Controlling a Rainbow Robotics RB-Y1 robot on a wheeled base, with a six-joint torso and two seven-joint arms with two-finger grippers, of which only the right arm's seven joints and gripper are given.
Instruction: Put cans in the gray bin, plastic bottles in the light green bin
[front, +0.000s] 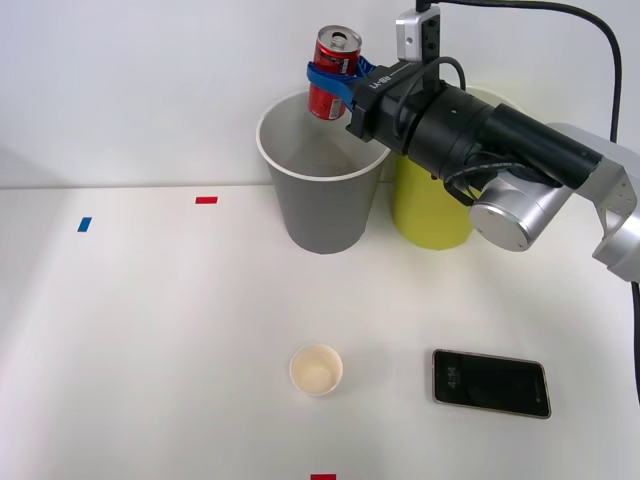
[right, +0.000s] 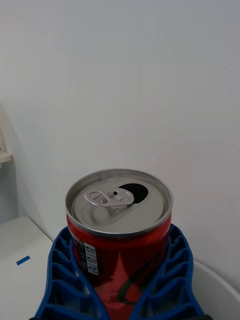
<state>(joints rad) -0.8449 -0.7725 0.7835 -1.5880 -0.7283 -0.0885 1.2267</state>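
Right gripper (front: 332, 78) is clamped on the red can (front: 333, 62), one blue ribbed finger on each side of the can body, spread just to the can's width. In the wrist view the fingers (right: 67, 280) wrap the lower half of the can (right: 119, 235) and touch it on both flanks. Can is upright, silver top facing up, pull tab folded back, mouth hole open.

Can hangs in the air above the gray bin (front: 323, 210), over the far part of its rim and clear of it. A curve of pale rim (right: 220, 285) shows beside the fingers in the wrist view.

Light green bin (front: 428, 215) stands just beside the gray bin, on the robot's right, mostly hidden behind the right arm (front: 500, 150). The two bins look close to touching; can't tell if they do.

On the table nearer the robot: cream paper cup (front: 316, 370), upright and open, and a black phone (front: 491, 383) lying flat, screen up, to the cup's right and well apart from it. Blue tape mark (front: 84, 224) and red tape mark (front: 206, 200) sit on the table (front: 150, 340) to the left of the bins, and another red tape mark (front: 323, 477) is at the near edge.
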